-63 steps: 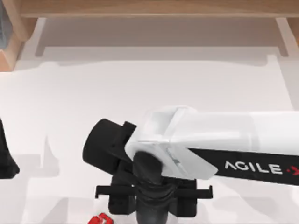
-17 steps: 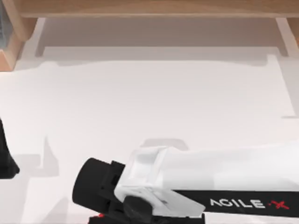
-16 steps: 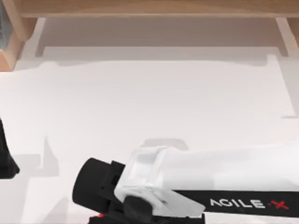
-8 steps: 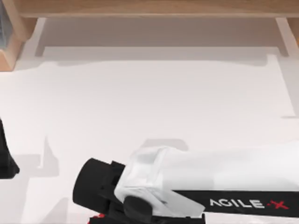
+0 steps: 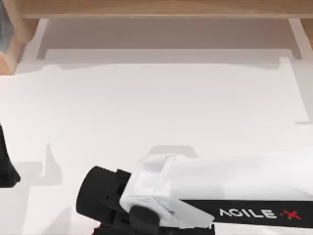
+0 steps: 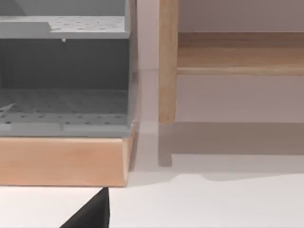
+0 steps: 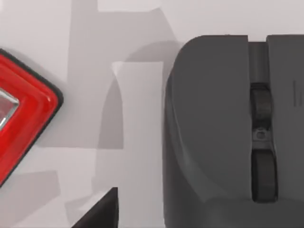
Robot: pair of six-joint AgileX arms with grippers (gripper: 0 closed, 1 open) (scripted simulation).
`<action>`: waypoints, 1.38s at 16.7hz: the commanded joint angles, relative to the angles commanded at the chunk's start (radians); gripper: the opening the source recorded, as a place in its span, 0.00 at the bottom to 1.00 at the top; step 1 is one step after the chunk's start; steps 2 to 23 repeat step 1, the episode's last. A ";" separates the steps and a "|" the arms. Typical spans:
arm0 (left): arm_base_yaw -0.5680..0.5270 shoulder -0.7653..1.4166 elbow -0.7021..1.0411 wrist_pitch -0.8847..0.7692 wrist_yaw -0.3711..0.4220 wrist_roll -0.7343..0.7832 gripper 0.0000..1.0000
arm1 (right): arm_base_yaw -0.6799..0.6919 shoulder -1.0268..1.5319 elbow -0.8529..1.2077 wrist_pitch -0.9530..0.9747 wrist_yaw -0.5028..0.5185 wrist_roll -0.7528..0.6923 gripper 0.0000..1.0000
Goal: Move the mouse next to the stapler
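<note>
The dark grey mouse (image 7: pixel 213 128), scroll wheel up, lies flat on the white table in the right wrist view. A strip of bare table separates it from the corner of the red stapler (image 7: pixel 23 118). My right gripper (image 5: pixel 146 226) hangs over them at the table's front edge, left of centre, under its black wrist. One black fingertip (image 7: pixel 97 211) stands clear of the mouse's side, so this gripper is open and holds nothing. My left arm (image 5: pixel 6 169) is parked at the table's left edge.
A wooden shelf frame (image 5: pixel 156 7) runs along the back of the table. At the back left a grey perforated tray (image 6: pixel 61 109) sits on a wooden base (image 6: pixel 61 161). My white right forearm (image 5: pixel 244 191) spans the front right of the table.
Since 3.8 s ago my right arm has moved toward the front edge and a little left, lowering the mouse beside the stapler. Over the last second it has barely moved.
</note>
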 joint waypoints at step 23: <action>0.000 0.000 0.000 0.000 0.000 0.000 1.00 | 0.000 0.000 0.000 0.000 0.000 0.000 1.00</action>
